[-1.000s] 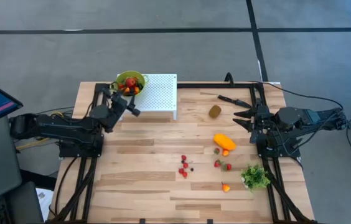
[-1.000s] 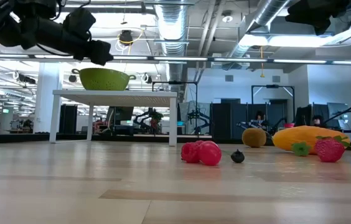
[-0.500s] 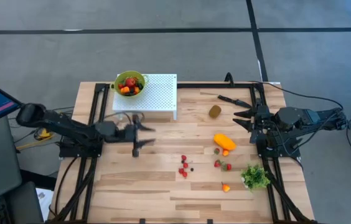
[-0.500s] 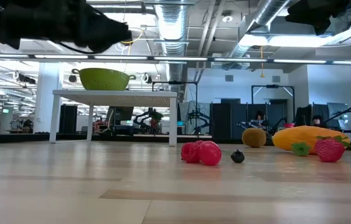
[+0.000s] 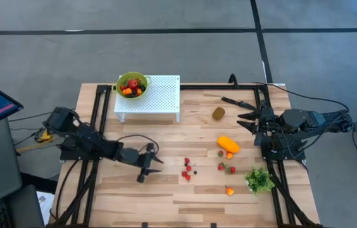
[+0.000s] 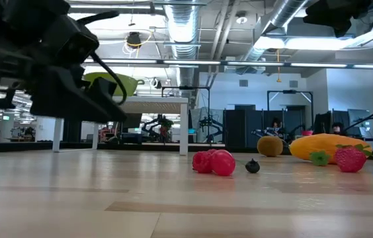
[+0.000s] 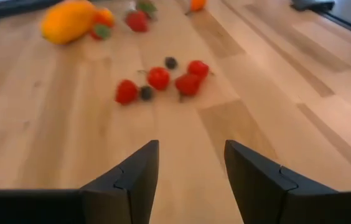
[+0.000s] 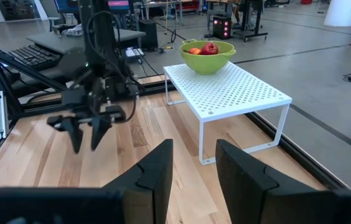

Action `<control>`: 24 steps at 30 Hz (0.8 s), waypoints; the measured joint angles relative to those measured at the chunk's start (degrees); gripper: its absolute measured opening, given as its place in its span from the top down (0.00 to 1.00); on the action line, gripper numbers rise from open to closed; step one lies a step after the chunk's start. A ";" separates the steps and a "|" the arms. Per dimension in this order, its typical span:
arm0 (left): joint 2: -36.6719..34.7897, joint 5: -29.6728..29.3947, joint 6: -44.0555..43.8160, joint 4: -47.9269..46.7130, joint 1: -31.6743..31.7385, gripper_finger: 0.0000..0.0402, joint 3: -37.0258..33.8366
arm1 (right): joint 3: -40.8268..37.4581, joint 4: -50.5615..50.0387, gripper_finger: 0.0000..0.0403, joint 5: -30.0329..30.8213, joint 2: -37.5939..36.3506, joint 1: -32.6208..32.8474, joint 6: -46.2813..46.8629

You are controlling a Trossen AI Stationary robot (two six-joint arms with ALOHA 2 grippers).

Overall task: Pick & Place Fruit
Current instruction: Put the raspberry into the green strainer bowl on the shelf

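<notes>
Left pincer [image 5: 151, 162]: fingers apart, holding nothing, low over the surface [image 5: 140, 196]
Berries [image 5: 187, 169]: small red and dark cluster just beyond its tips, not touched
Orange fruit [image 5: 228, 144]: farther right, near the kiwi [image 5: 218, 113]
Right pincer [image 5: 242, 118]: parked at the right edge, fingers slightly apart, empty

Pale blond wood planks make up the tabletop [image 5: 166, 190]. Just ahead of the black left gripper [image 7: 191, 165] lie bright red berries [image 7: 159, 78] with two dark ones among them. The elongated fruit [image 5: 228, 144] is orange-yellow, the kiwi-like oval [image 5: 219, 113] brownish-olive. A lime-green bowl [image 5: 131, 84] sits on a white perforated rack [image 5: 159, 95].
</notes>
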 joint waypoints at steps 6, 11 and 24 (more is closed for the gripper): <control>5.87 -0.04 -0.08 0.65 -1.18 0.56 5.30 | 0.00 0.00 0.71 0.00 -0.01 -0.01 0.00; 10.56 -0.38 -0.31 0.86 -1.18 0.56 10.08 | 0.00 0.00 0.71 0.00 0.00 0.00 0.00; 19.37 -0.37 -2.87 0.82 -1.16 0.29 17.13 | 0.00 0.00 0.71 0.00 -0.02 -0.01 0.00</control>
